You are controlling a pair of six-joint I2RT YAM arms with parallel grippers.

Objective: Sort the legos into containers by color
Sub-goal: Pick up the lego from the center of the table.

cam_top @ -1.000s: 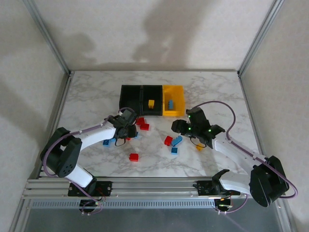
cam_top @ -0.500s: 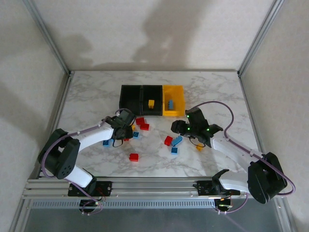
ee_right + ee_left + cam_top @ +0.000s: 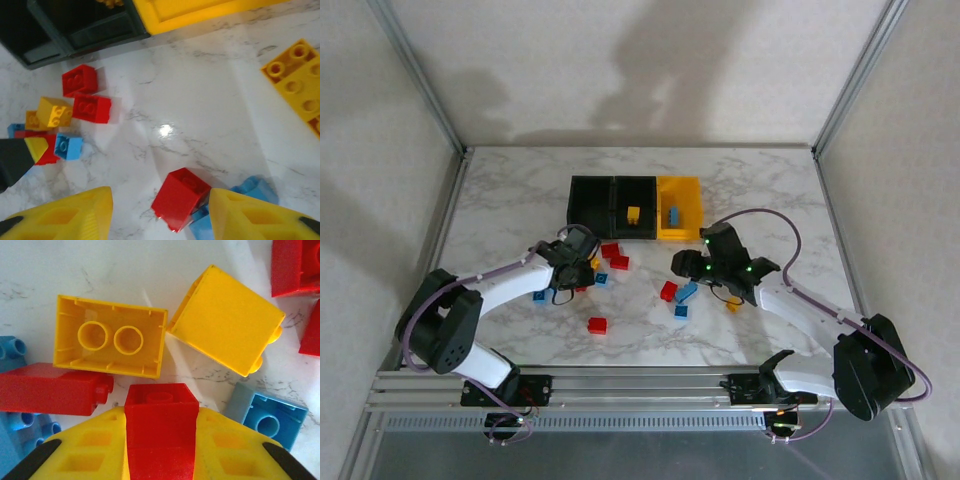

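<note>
We log the left gripper [image 3: 161, 415] pinching a red lego [image 3: 161, 395] within the left cluster of legos [image 3: 110, 337], mid-surface. The right gripper [image 3: 160, 200] hangs with fingers [image 3: 65, 220] spread near a red brick [image 3: 180, 198] touching blue bricks [image 3: 250, 187]. Three containers [image 3: 635, 181] sit in a row toward the surface's far edge.

There are 2 black bins [image 3: 590, 206], 1 yellow bin [image 3: 696, 212], 2 arms [image 3: 510, 275] and about 15 legos [image 3: 598, 324].

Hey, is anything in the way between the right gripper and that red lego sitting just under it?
Nothing visible lies between the right gripper and the red lego; the jaws are open, one finger on either side of it. A blue lego sits right against the red one, close to one finger.
</note>
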